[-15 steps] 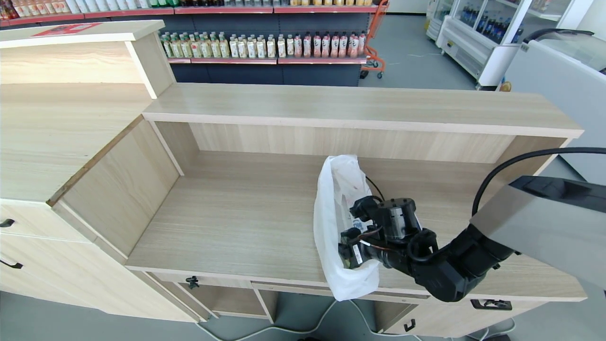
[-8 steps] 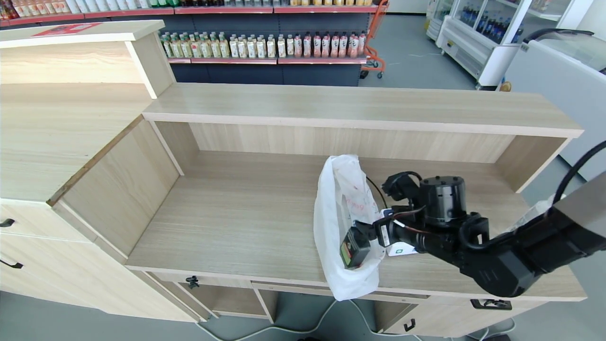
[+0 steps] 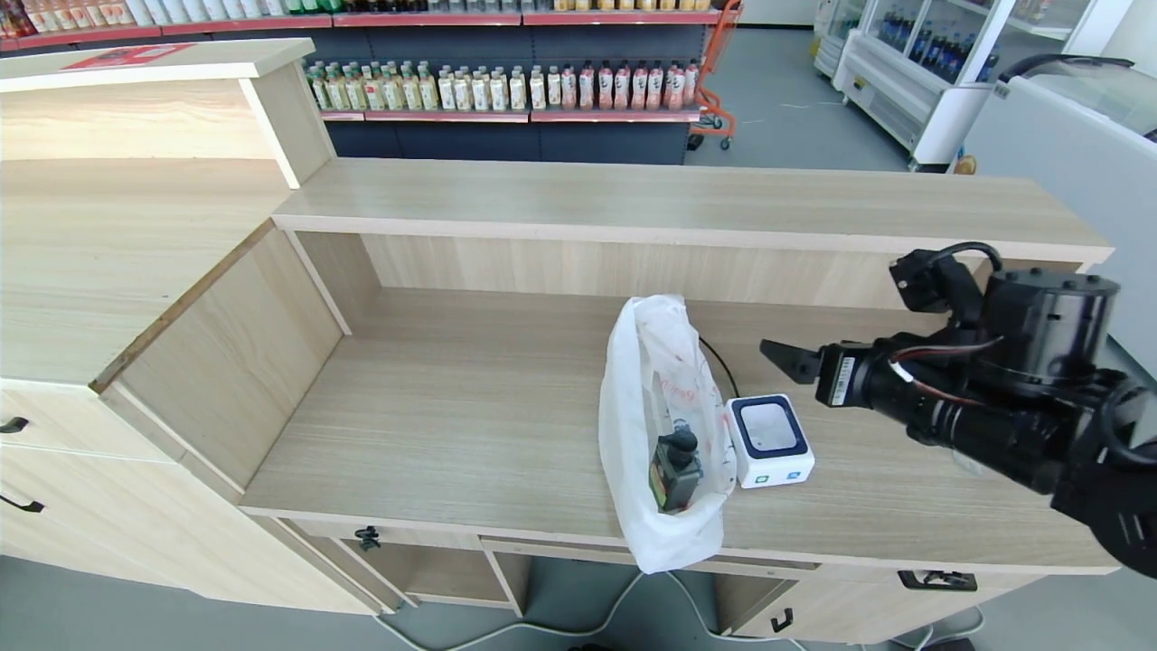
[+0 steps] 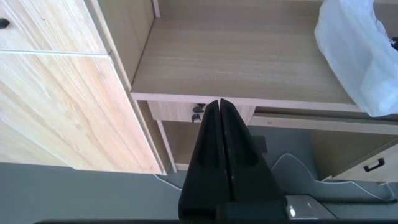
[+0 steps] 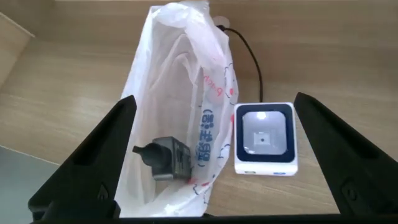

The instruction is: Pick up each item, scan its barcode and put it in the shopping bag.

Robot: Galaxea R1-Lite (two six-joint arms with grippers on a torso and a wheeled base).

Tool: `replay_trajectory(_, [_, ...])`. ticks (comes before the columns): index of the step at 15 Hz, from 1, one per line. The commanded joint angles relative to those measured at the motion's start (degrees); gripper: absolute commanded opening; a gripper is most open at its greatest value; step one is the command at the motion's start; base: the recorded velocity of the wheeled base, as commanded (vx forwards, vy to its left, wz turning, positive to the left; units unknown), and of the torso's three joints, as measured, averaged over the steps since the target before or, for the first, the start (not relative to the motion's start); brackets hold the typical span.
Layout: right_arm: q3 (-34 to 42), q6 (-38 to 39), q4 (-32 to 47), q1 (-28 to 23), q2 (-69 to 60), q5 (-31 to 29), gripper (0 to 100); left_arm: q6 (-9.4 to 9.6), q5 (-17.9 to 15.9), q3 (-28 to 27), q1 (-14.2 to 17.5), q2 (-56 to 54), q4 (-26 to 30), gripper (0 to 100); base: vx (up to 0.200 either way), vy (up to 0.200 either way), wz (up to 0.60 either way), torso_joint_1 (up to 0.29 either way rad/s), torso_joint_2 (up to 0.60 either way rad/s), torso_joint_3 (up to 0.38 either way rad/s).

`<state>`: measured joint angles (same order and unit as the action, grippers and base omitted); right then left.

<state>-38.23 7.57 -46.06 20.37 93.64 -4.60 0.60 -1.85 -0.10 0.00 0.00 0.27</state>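
A white plastic shopping bag stands open on the lower counter. Inside it lies a dark boxed item with a black cap, seen near the bag's bottom in the right wrist view. My right gripper hovers open to the right of the bag and above the scanner, holding nothing; in its own view the fingers are spread wide over bag and scanner. My left gripper is shut and empty, high in front of the counter's left front edge, with the bag far off.
A small white barcode scanner with a dark window sits just right of the bag, its black cable running behind; it also shows as the scanner. A raised shelf tops the counter's back wall. Drawers sit under the counter at left.
My right gripper let go of the dark item inside the bag, then pulled out and rose to the right, uncovering the scanner. The item now rests in the bag.
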Motion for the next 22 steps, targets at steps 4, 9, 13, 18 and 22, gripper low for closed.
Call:
replay_trajectory(4, [9.0, -4.6, 6.0, -9.9, -17.3, -2.6, 100, 0.02, 0.0, 0.0, 0.0, 0.1, 0.0, 0, 0.000, 0.000, 0.00, 0.000, 0.00, 0.000])
replay_trajectory(9, [11.4, -4.6, 12.6, -13.5, -24.9, -2.3, 100, 0.02, 0.0, 0.0, 0.0, 0.1, 0.0, 0, 0.000, 0.000, 0.00, 0.000, 0.00, 0.000])
replay_trajectory(13, [15.2, -5.1, 12.7, -14.3, -27.5, -2.8, 100, 0.02, 0.0, -0.1, 0.0, 0.1, 0.0, 0, 0.000, -0.100, 0.00, -0.002, 0.00, 0.000])
replay_trajectory(18, [16.6, -5.6, 12.7, -15.9, -27.4, -2.7, 100, 0.02, 0.1, 0.0, 0.0, 0.1, 0.0, 0, 0.000, -0.200, 0.00, 0.002, 0.00, 0.001])
replay_trajectory(22, [17.4, -5.6, 12.7, -15.9, -27.0, -2.5, 100, 0.02, 0.0, 0.0, 0.0, 0.1, 0.0, 0, 0.000, -0.200, 0.00, 0.000, 0.00, 0.001])
